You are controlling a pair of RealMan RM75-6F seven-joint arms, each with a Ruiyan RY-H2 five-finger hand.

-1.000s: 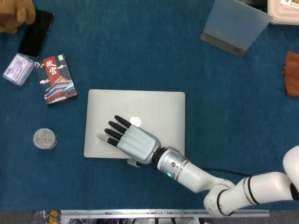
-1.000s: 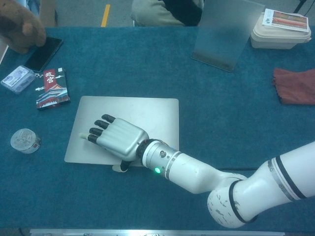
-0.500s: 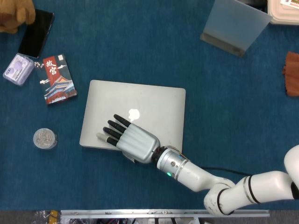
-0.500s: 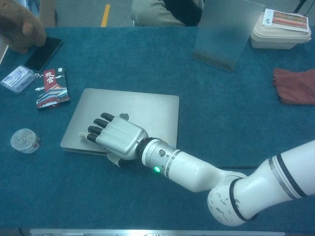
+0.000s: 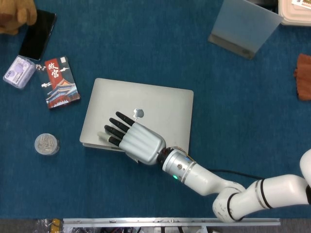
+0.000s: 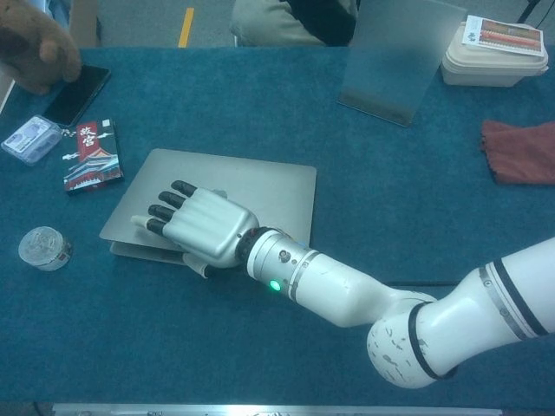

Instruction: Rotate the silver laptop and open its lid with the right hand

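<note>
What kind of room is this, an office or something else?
Probably a lab test bench dressed as a desk: a blue cloth table with a laptop, phone and takeaway box, plus a painted floor line.

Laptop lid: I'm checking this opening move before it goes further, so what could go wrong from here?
1. The robot hand lies on top of the lid while the thumb works the front edge of the laptop, so it may press the lid shut rather than raise it.
2. Only the near left corner shows a gap, so the lid may slip off the fingers and drop.
3. The laptop could slide toward the card box and round tin.
</note>
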